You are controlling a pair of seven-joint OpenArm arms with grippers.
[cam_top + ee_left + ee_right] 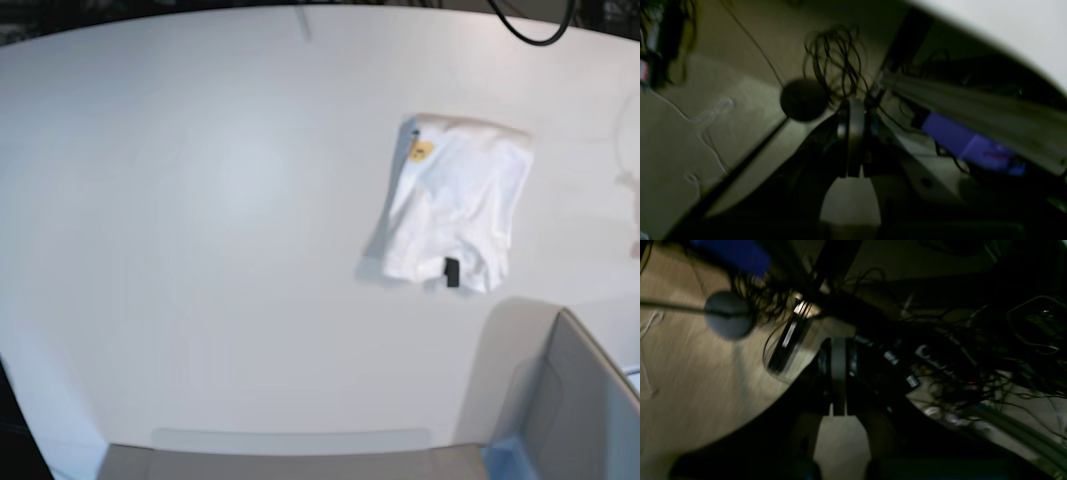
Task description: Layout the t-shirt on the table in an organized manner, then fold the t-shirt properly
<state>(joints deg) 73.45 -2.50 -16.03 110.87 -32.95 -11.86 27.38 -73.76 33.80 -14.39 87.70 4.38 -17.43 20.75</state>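
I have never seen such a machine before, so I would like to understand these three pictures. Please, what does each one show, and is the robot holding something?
The machine is a robot with two arms, and each arm carries a small camera near its gripper. The two dark, blurred pictures come from those wrist cameras. In each you look along the gripper: the left gripper and the right gripper. Both have their jaws pressed together with nothing between them, so nothing is held. Behind them you see floor and tangled cables, so both cameras seem to look past the table's edge.

The bright picture comes from a fixed base camera looking down on the table. The arms do not appear in it. On the white top lies the t-shirt, already folded into a compact bundle, with a small black tag showing. A grey box with a blue corner stands at the lower right.
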